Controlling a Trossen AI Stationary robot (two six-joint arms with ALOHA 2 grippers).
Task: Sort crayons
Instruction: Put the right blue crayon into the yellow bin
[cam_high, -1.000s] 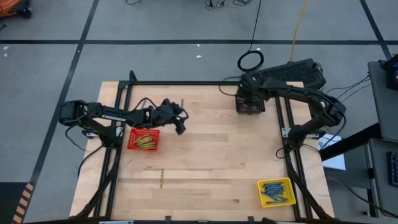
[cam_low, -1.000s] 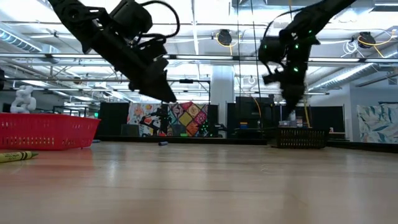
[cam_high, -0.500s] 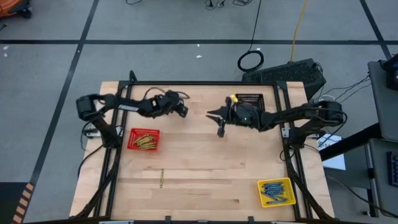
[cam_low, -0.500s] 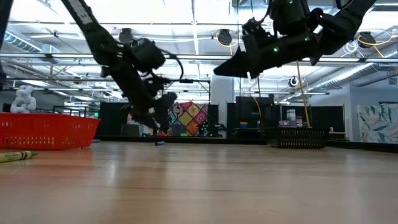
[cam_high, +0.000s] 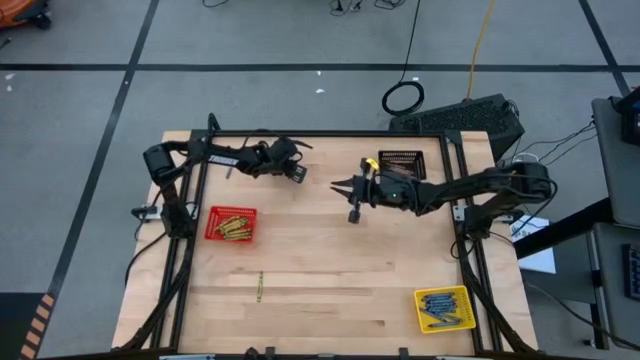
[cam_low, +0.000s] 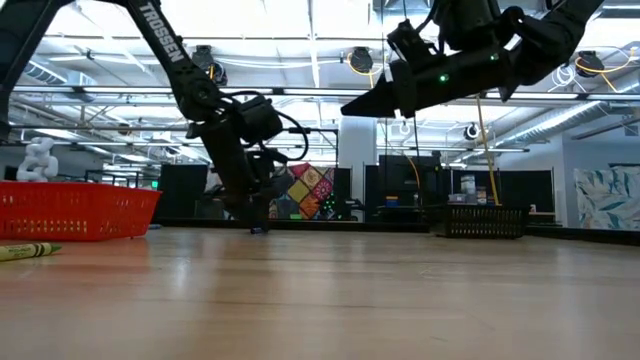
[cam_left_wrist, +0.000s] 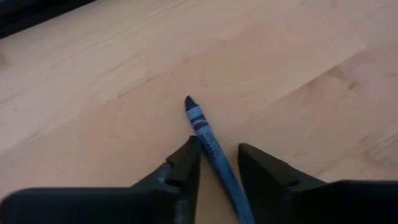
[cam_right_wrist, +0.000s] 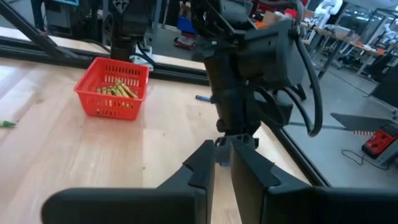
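Observation:
A blue crayon (cam_left_wrist: 200, 123) lies flat on the wooden table near its far edge. My left gripper (cam_left_wrist: 219, 152) is low over it, open, with one finger on each side of the crayon's rear half; it also shows as my left gripper (cam_high: 297, 172) from above. My right gripper (cam_high: 338, 184) hovers high above the table's middle, pointing level toward the left arm, shut and empty; its fingers (cam_right_wrist: 249, 163) are almost together. A yellow-green crayon (cam_high: 259, 287) lies alone near the front left. Gold crayons fill the red basket (cam_high: 231, 224). My left gripper comes down at a slant, its fingers (cam_left_wrist: 186, 158) lying along the blue crayon's rear half (cam_left_wrist: 214, 152). Whether they touch it I cannot tell. The crayon lies flat on the table with its tip pointing away from the gripper.
A yellow basket (cam_high: 445, 308) with blue crayons stands at the front right corner. A black basket (cam_high: 402, 160) stands at the far right. A dark frame runs along the table's far edge and sides. The middle of the table is bare wood.
My left gripper has gone toward the table's far edge and down, until its fingers are low over the blue crayon. My right gripper has swung from above the black basket toward the table's left and tipped up from pointing down to level.

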